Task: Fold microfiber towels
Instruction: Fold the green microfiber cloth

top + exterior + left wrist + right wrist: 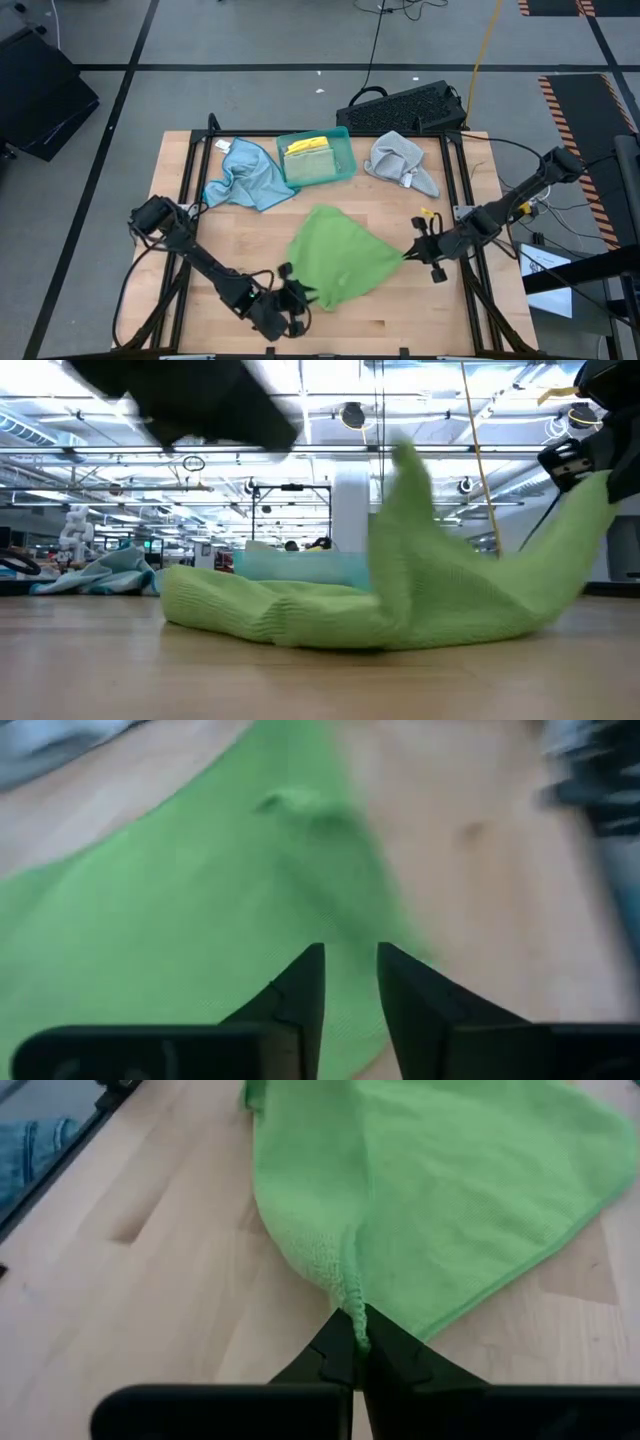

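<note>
R gripper (357, 1342) pinches soft green microfiber towel (340, 255) corner; L gripper (350, 982) slightly parted, nothing held. Should regrip before pulling flat.

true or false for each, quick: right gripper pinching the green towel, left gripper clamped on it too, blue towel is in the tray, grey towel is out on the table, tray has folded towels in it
1. The right gripper pinches a corner of the green towel. True.
2. The left gripper is clamped on it too. False: its fingers stand apart with nothing between them.
3. The blue towel lies in the teal tray. False: it lies crumpled on the table beside the tray.
4. The grey towel lies on the table, outside the tray. True.
5. The tray holds folded towels. True: yellow and green.
</note>
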You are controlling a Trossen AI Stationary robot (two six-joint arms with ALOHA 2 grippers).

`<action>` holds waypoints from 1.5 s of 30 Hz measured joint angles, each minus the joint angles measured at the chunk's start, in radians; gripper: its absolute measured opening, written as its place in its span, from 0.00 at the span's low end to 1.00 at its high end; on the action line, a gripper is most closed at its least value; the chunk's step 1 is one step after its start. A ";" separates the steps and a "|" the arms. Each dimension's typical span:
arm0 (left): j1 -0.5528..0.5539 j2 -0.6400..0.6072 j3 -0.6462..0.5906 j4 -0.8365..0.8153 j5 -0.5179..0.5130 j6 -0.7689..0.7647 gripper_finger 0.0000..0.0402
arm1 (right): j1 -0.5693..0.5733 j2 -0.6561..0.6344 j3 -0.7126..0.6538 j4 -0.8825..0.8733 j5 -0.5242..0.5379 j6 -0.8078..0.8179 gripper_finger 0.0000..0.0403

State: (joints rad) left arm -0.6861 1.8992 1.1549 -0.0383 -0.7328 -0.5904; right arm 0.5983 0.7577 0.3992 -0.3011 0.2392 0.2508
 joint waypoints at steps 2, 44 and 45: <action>-0.004 0.000 0.000 -0.146 -0.054 -0.149 0.26 | 0.007 0.001 0.000 -0.014 0.000 0.005 0.01; 0.186 -0.117 -0.084 -0.596 0.026 -0.400 0.26 | 0.156 0.008 -0.031 -0.070 -0.057 0.213 0.01; 0.180 -0.106 -0.100 -0.592 0.044 -0.416 0.29 | 0.156 0.009 -0.032 -0.070 -0.057 0.213 0.01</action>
State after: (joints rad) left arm -0.5062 1.7936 1.0546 -0.6299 -0.6883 -1.0067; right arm 0.7547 0.7662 0.3676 -0.3710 0.1818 0.4641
